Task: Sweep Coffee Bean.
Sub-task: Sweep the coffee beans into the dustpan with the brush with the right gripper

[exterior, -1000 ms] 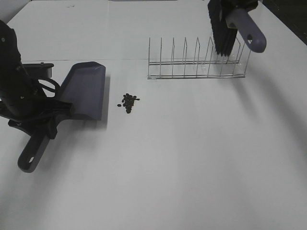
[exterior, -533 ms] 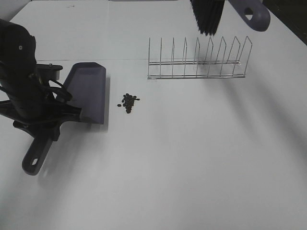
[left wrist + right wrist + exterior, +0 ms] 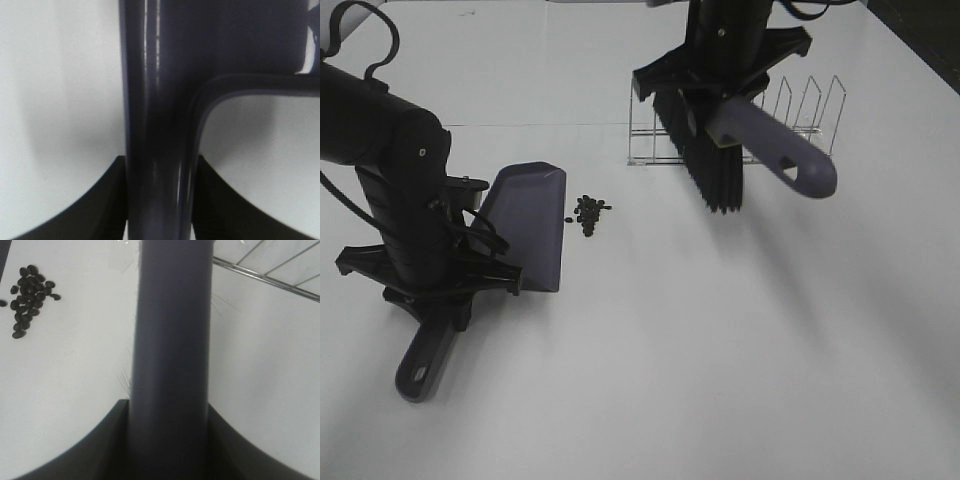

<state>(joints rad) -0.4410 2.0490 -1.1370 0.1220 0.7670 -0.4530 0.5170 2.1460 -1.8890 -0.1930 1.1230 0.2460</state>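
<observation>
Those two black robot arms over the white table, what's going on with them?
It is a sweeping job. The left gripper is clamped on the handle of a purple-grey plastic dustpan, whose open edge sits on the white table right beside a small heap of dark coffee beans. The right gripper holds a purple-handled brush with black bristles pointing down, off to the right of the beans and not touching them. No bean is in the pan yet.

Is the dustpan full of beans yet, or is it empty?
Empty. The dustpan is bare inside; the coffee beans lie heaped on the table beside its front edge.
</observation>
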